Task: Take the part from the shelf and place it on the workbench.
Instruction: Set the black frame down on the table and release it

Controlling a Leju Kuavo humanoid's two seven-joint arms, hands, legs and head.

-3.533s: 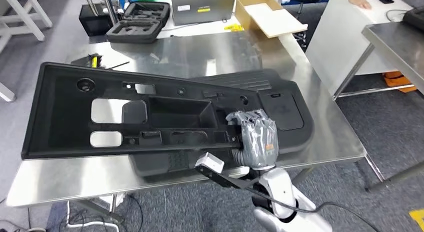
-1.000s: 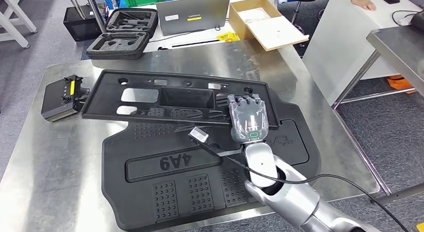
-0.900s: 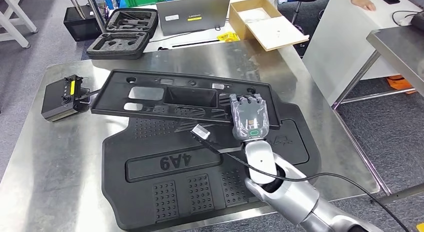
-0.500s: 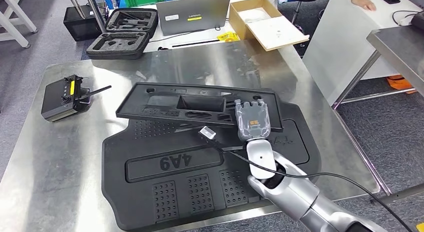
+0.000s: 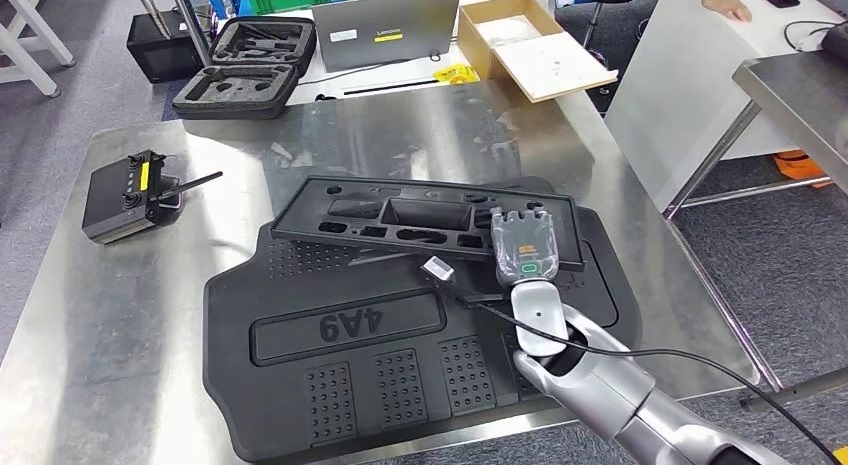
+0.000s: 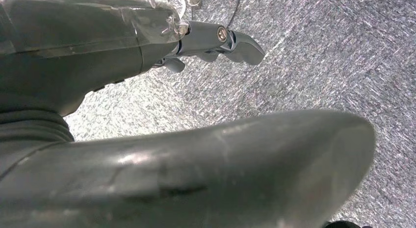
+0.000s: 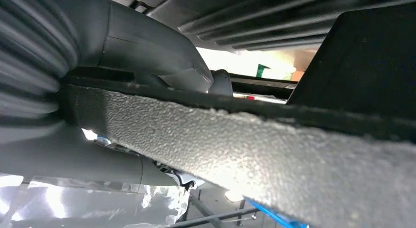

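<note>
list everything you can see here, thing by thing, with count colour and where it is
black trim part: 1, black, over the mat, right end held
moulded mat: 1, black, marked 4A9, on the workbench
workbench: 1, steel, centre
remote controller: 1, black with yellow strip, bench's left edge
foam case: 1, black, open, beyond the bench
laptop: 1, grey, beyond the bench
cardboard box: 1, brown, open, beyond the bench
person's hand: 1, top right corner
right robot hand: 1, grey, gripping the part's right end
left robot hand: 1, grey, holding nothing, above carpet

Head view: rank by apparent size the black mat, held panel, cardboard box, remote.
1. black mat
2. held panel, gripped by the right hand
3. cardboard box, farther from the camera, so true size unsure
4. remote
</note>
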